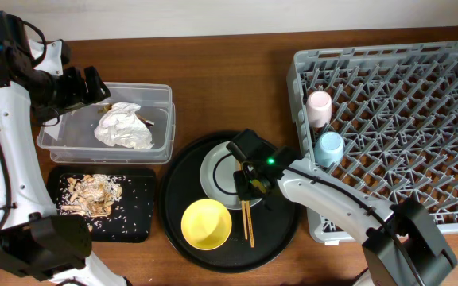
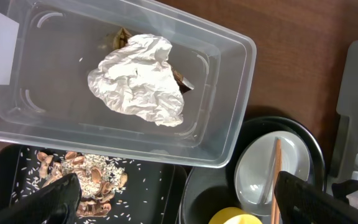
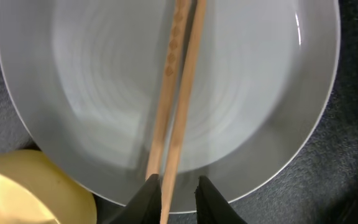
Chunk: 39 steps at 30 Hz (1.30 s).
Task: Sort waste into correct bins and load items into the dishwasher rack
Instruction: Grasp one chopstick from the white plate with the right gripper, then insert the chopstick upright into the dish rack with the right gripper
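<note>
Our right claw (image 3: 178,198) straddles 1 of the 2 wooden chopsticks (image 3: 182,93) without pinching it, a gap beside 1 finger. They lie across the pale grey plate (image 3: 86,93) on the round black tray (image 1: 275,229). Left of that tray, our left claw (image 2: 176,190) hangs wide open above the clear tub (image 2: 232,93), which holds crumpled tissue (image 2: 138,81).

The tub (image 1: 159,119) sits at the far left, with the tissue (image 1: 122,127) in it and the wrapper (image 2: 120,36) partly under the tissue. The flat tray (image 1: 137,214) lies just nearer, holding the food scraps (image 1: 92,193) at its left. To the right, the round tray (image 1: 281,230) carries the plate (image 1: 217,171) on its far side and the bowl (image 1: 206,223) nearer. The chopsticks (image 1: 247,222) lie across the plate and pass right of the bowl. The rack (image 1: 420,119) fills the right, with a cup (image 1: 320,107) and a second cup (image 1: 329,147) along its left edge.
</note>
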Motion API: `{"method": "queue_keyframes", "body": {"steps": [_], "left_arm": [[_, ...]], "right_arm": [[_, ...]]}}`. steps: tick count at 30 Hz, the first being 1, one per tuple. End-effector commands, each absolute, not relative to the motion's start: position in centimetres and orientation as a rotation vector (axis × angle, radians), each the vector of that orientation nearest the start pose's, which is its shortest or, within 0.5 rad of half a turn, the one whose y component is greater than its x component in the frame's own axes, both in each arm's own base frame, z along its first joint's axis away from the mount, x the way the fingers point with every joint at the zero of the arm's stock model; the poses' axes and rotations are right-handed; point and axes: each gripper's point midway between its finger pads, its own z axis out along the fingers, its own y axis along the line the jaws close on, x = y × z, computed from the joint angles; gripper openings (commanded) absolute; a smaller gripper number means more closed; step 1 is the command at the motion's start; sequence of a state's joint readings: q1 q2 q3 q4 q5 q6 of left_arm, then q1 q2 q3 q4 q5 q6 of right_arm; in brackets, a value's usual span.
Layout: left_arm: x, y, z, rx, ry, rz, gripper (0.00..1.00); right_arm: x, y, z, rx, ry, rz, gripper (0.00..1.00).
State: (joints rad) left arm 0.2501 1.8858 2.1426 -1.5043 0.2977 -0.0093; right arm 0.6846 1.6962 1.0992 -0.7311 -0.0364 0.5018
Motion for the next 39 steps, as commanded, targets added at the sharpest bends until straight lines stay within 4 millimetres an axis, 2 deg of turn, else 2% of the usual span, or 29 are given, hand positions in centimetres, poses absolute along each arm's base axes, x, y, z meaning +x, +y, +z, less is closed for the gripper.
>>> {"method": "queue_keyframes", "body": {"steps": [1, 5, 10, 17, 23, 26, 31, 33, 36, 38, 39], "left_arm": [[39.9, 5.2, 26.0, -0.301, 2.746, -0.348, 0.99], [39.9, 5.2, 26.0, -0.301, 2.746, -0.348, 0.99], [39.9, 5.2, 26.0, -0.301, 2.746, -0.348, 0.99], [39.9, 5.2, 26.0, -0.301, 2.746, -0.348, 0.99], [39.9, 5.2, 26.0, -0.301, 2.746, -0.348, 0.99], [39.9, 5.2, 26.0, -0.301, 2.746, -0.348, 0.99], [39.9, 5.2, 26.0, -0.301, 2.746, -0.348, 0.99], [39.9, 5.2, 26.0, -0.301, 2.746, -0.348, 0.99], [39.9, 5.2, 26.0, -0.301, 2.746, -0.348, 0.99], [39.9, 5.2, 26.0, -0.301, 2.746, -0.348, 0.99], [39.9, 5.2, 26.0, -0.301, 2.746, -0.348, 0.99]], "right_arm": [[26.4, 22.0, 4.2, -0.209, 2.935, 0.214, 0.21], [26.2, 21.9, 3.0, -0.195, 2.928, 0.237, 0.21], [26.2, 22.8, 3.1, -0.207, 2.919, 0.294, 0.21], [25.6, 22.3, 1.9, -0.169, 2.931, 0.294, 0.21], [25.9, 22.2, 1.8, -0.166, 2.915, 0.281, 0.21], [26.2, 22.1, 1.9, -0.161, 2.902, 0.268, 0.12], [26.7, 22.5, 2.5, -0.161, 2.885, 0.283, 0.04], [27.8, 23.0, 4.1, -0.197, 2.847, 0.302, 0.04], [30.6, 22.5, 9.2, -0.302, 2.756, 0.305, 0.04], [33.5, 20.0, 14.6, -0.383, 2.663, 0.250, 0.04], [34.9, 17.8, 16.6, -0.361, 2.636, 0.193, 0.04]]}}
